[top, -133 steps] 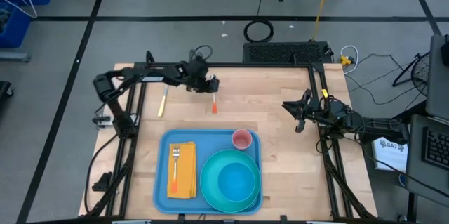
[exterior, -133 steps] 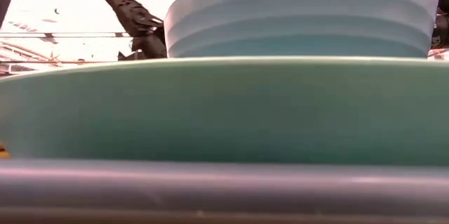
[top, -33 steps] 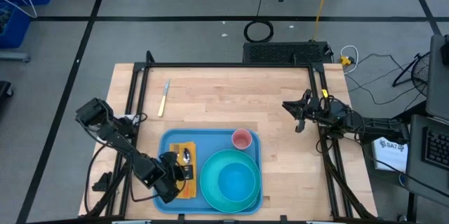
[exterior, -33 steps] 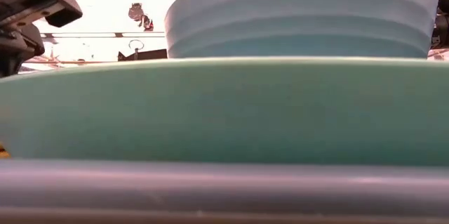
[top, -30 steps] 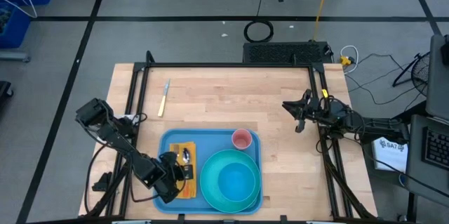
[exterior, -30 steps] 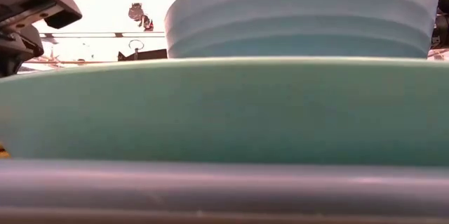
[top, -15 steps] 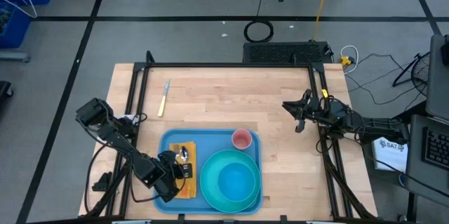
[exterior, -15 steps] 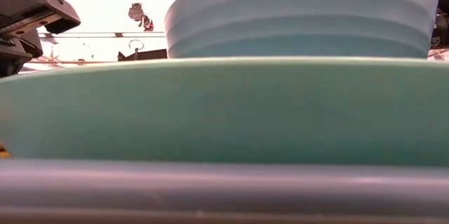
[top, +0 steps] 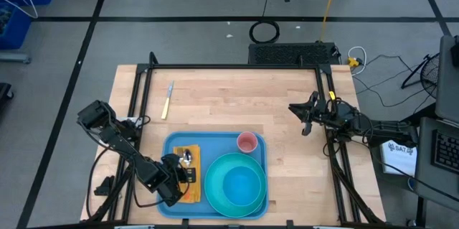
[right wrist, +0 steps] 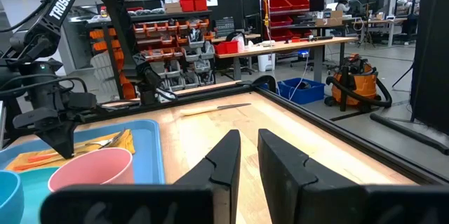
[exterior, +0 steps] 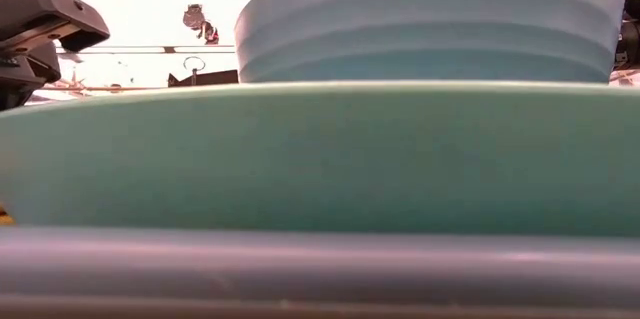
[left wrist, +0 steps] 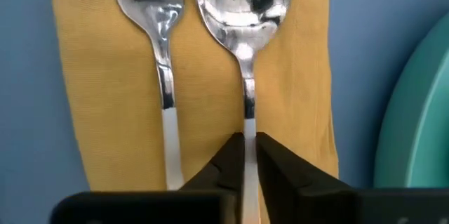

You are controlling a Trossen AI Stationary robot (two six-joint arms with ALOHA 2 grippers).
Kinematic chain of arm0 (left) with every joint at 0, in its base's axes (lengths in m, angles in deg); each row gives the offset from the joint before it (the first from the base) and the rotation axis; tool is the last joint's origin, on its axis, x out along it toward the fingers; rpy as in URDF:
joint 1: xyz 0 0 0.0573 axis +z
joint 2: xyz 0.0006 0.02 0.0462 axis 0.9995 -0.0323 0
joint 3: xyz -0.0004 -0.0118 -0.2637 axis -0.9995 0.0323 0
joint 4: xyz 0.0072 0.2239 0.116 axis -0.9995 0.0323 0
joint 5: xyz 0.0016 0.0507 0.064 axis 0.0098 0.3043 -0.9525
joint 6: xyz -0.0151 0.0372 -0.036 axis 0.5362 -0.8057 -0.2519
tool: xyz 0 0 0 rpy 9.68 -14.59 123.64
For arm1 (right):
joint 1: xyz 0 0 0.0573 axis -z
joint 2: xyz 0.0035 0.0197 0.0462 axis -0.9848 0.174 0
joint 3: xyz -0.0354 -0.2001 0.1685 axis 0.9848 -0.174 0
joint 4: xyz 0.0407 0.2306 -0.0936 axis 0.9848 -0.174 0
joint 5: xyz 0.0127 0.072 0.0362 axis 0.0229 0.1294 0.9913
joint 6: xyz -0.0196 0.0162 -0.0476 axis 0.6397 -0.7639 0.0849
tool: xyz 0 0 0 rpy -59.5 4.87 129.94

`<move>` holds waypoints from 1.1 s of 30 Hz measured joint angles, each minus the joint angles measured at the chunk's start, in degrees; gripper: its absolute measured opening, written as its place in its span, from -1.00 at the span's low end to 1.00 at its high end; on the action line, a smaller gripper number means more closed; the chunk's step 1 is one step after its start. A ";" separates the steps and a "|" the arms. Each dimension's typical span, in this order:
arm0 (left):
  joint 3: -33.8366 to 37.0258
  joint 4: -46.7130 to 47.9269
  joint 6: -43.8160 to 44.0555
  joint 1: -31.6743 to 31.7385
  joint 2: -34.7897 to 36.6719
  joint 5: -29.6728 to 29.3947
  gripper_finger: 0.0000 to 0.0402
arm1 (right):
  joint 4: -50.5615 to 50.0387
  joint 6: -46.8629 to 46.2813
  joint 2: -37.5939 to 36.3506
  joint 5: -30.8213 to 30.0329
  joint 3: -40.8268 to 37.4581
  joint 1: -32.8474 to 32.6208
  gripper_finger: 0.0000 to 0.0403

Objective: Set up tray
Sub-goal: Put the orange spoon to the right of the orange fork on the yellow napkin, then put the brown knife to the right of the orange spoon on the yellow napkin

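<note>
The light-blue tray (top: 172, 145) lies at the table's near edge. A yellow napkin (left wrist: 105, 76) lies on its left part, with a fork (left wrist: 163, 48) and a spoon (left wrist: 243, 13) side by side on it. My left gripper (top: 183, 170) is over the napkin's near half, shut on the spoon. The tray's right part holds a teal plate (top: 212, 189) with a blue bowl (top: 242, 184) on it. A pink cup (top: 247, 142) stands at the tray's far right corner. My right gripper (top: 304, 120) waits at the table's right edge, open by a narrow gap, with nothing between its fingers (right wrist: 224, 155). My left gripper has the spoon's handle (left wrist: 248, 122), behind its neck, between its two fingers (left wrist: 226, 159). The fingers come from the tray's near side, slanting down, and lie along the handle. The spoon lies flat on the napkin beside the fork, its bowl toward the far edge.
A knife (top: 168, 100) with a pale handle lies on the bare wood at the far left. Black frame rails (top: 237, 67) run along the table's far, left and right sides. In the low view the plate (exterior: 320, 159) and the bowl (exterior: 430, 19) fill most of the picture.
My left gripper has brought the spoon from the bare wood beyond the tray down onto the napkin, with the spoon's handle now between its fingers.
</note>
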 joint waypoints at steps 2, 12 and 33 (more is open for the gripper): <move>0.00 -0.12 -0.20 -0.01 0.00 0.25 -0.68 | 0.00 -0.02 0.00 0.00 0.01 0.00 -0.78; -0.45 -0.19 -1.52 0.01 0.57 -2.30 -0.36 | 0.00 0.00 0.00 0.00 0.02 -0.01 -0.78; -0.28 44.18 -8.76 13.23 24.61 -3.81 -0.32 | 0.02 0.00 0.00 0.00 0.00 -0.02 -0.78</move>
